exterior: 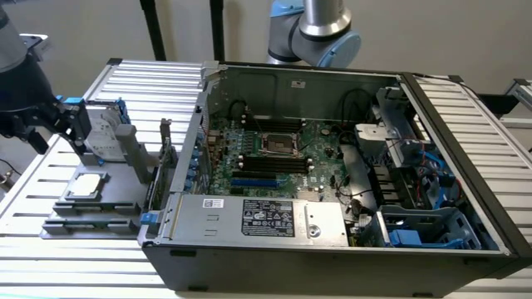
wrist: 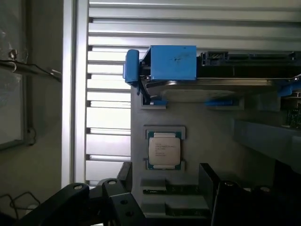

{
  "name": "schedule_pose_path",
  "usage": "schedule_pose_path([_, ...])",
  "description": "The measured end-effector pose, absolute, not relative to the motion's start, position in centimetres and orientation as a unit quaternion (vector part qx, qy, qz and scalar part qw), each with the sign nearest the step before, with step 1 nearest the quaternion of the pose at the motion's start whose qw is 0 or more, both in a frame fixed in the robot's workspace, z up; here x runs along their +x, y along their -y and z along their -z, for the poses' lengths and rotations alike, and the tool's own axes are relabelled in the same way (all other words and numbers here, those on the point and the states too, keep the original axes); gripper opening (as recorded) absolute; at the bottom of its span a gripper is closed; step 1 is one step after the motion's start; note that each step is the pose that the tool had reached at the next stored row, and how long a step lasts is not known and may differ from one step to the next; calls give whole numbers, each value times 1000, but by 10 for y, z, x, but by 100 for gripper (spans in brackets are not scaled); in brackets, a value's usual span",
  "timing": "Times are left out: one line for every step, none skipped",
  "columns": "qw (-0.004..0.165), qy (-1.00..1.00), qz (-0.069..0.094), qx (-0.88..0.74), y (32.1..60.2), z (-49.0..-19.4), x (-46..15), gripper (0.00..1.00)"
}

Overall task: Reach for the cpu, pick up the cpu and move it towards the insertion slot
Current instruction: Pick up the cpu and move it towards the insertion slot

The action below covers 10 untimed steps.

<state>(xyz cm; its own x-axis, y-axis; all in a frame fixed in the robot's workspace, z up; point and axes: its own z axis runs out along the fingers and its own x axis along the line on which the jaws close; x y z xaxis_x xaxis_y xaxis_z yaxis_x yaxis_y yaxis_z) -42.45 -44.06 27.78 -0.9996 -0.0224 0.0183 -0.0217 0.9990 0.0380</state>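
At the exterior view's left, the tool (exterior: 32, 128) hangs over the table's (exterior: 25, 205) edge, jaws spread and empty, apart from the cpu (exterior: 86, 185). The cpu lies flat, metal face up, in a recess of the grey holder (exterior: 123, 187), likely to keep it square for grasping, with open room above. Further right, the insertion slot (exterior: 278, 142) sits inside the open case (exterior: 332, 249), whose walls hem any approach.

soft even light, faint shadows, bluish cast
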Motion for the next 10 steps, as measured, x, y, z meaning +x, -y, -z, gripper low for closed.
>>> schedule_pose_path([9, 1000, 19, 10, 440, -276, -425, 67])
schedule_pose_path([9, 1000, 19, 10, 440, -274, -425, 67])
schedule_pose_path([9, 1000, 19, 9, 440, -272, -425, 67])
schedule_pose_path([9, 1000, 19, 8, 440, -271, -425, 67])
schedule_pose_path([9, 1000, 19, 8, 440, -269, -425, 67])
schedule_pose_path([9, 1000, 19, 7, 440, -267, -425, 67])
schedule_pose_path([9, 1000, 19, 7, 440, -265, -425, 67])
schedule_pose_path([9, 1000, 19, 6, 440, -263, -425, 67])
schedule_pose_path([9, 1000, 19, 6, 440, -261, -425, 67])
schedule_pose_path([9, 1000, 19, 5, 440, -260, -425, 67])
